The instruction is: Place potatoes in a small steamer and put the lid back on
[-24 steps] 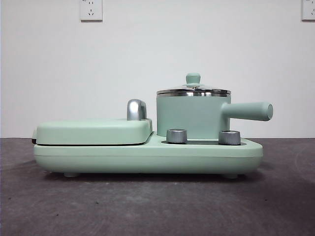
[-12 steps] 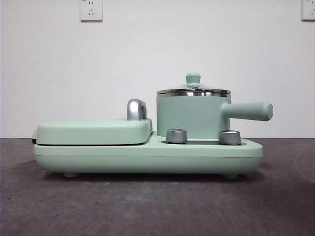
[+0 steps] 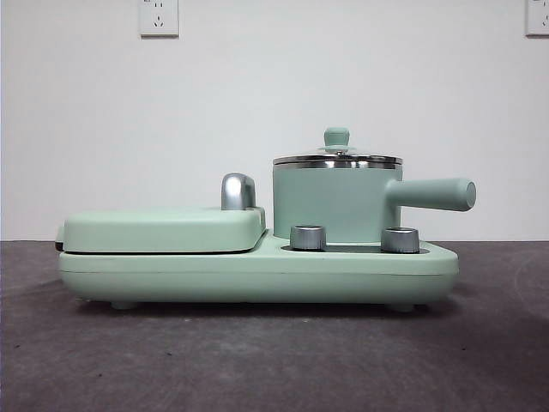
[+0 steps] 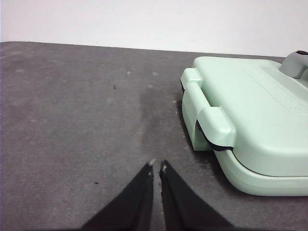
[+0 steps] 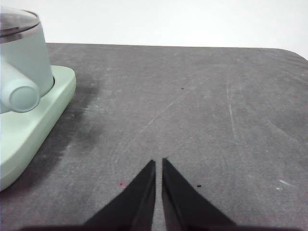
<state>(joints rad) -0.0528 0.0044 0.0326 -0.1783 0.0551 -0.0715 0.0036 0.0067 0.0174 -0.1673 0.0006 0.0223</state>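
Observation:
The mint-green small steamer (image 3: 336, 204) stands on the right half of the green appliance base, its side handle (image 3: 433, 194) pointing right. The glass lid (image 3: 337, 158) with its green knob sits on the steamer's steel rim. The steamer also shows in the right wrist view (image 5: 21, 62). The potato is not in view. My left gripper (image 4: 157, 168) is shut and empty over bare table beside the grill end. My right gripper (image 5: 159, 164) is shut and empty over bare table beside the steamer's handle. Neither arm shows in the front view.
The flat green hinged grill plate (image 3: 163, 229) lies closed on the base's left half, with a chrome hinge post (image 3: 238, 191) behind it. Two steel knobs (image 3: 309, 238) sit on the base front. The grill cover's latch (image 4: 211, 126) faces the left gripper. The dark table (image 3: 257, 360) spreads around.

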